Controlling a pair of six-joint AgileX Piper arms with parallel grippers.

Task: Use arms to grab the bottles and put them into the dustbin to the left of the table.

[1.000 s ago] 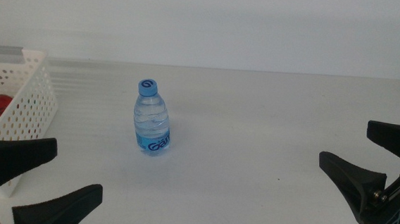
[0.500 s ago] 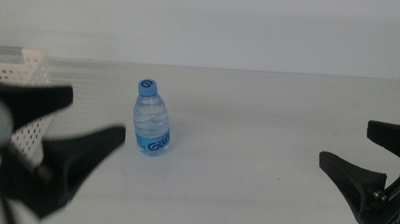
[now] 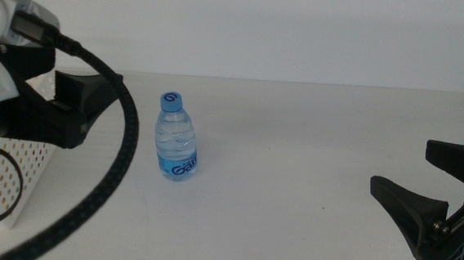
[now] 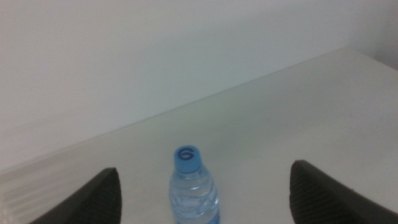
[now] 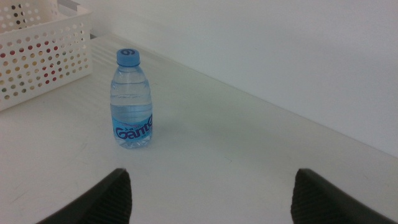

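A small clear water bottle (image 3: pixel 176 138) with a blue cap and label stands upright on the white table (image 3: pixel 296 151), left of centre. My left arm (image 3: pixel 53 109), with its white housing and black cable, hangs above the dustbin (image 3: pixel 18 172) just left of the bottle. In the left wrist view my left gripper (image 4: pixel 204 171) is open wide, and the bottle (image 4: pixel 194 190) stands ahead between the jaws, untouched. My right gripper (image 3: pixel 400 166) rests open at the table's right edge, far from the bottle (image 5: pixel 131 102). Red and yellow show through the dustbin's (image 5: pixel 43 50) holes.
The white perforated dustbin sits at the table's left edge, partly hidden by my left arm and its cable (image 3: pixel 106 178). A pale wall runs behind the table.
My left arm has risen from the bottom left corner and swung up over the dustbin, closer to the bottle. The bottle and the right gripper have not moved.
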